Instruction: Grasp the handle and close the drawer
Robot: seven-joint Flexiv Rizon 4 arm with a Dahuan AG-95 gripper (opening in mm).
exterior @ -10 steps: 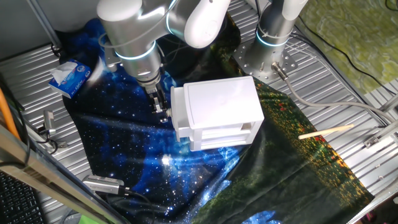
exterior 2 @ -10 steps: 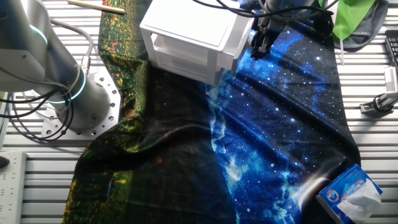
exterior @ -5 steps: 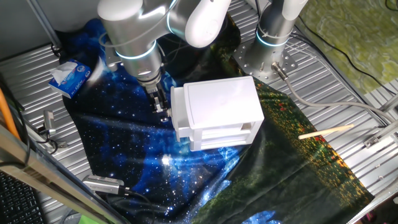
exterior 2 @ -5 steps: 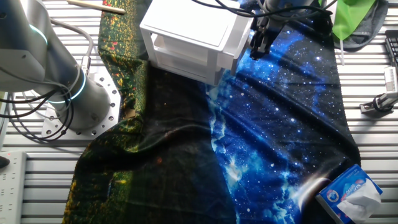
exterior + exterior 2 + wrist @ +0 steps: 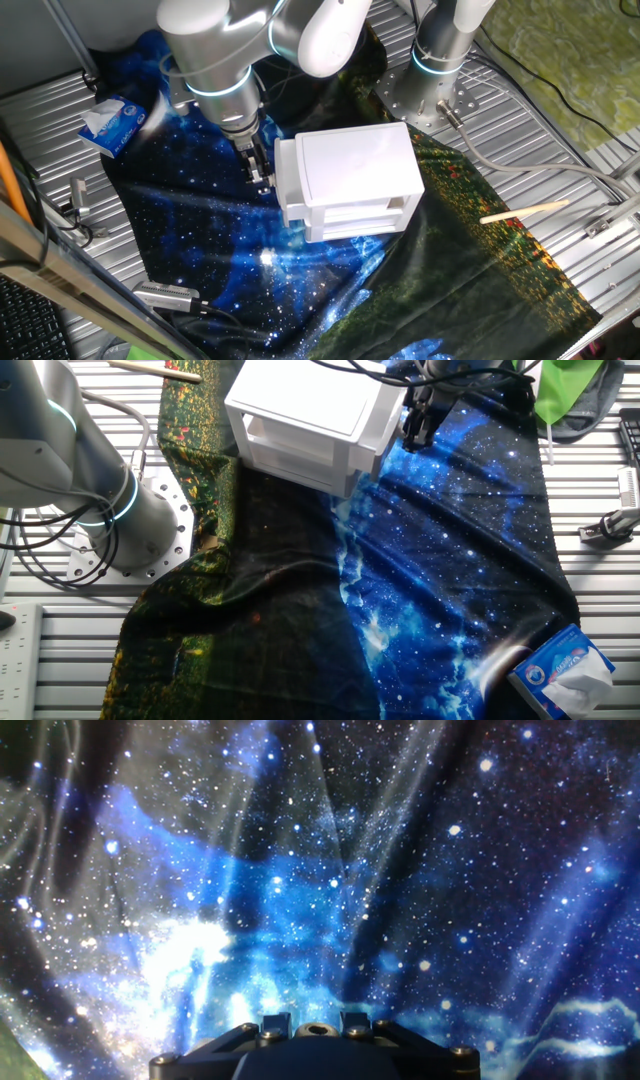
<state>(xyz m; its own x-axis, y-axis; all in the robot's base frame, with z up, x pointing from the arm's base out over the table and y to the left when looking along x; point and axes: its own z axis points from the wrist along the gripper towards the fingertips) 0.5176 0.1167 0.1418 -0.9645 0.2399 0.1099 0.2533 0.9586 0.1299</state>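
Hand view shows the starry blue cloth (image 5: 320,870) and, at the bottom edge, the fingers (image 5: 262,178) slightly apart. They hang just left of the white cabinet (image 5: 350,180) on the bench (image 5: 60,110); its drawer (image 5: 358,213) looks partly open.

- Evenly lit from above, fixed views fairly sharp
- Blown-out glare on white cabinet (image 5: 352,180) top
- Soft shadows under cabinet
- Hand view soft, starry cloth (image 5: 330,880) slightly blurred

handle (image 5: 272,183) hidden behind hand (image 5: 262,178)
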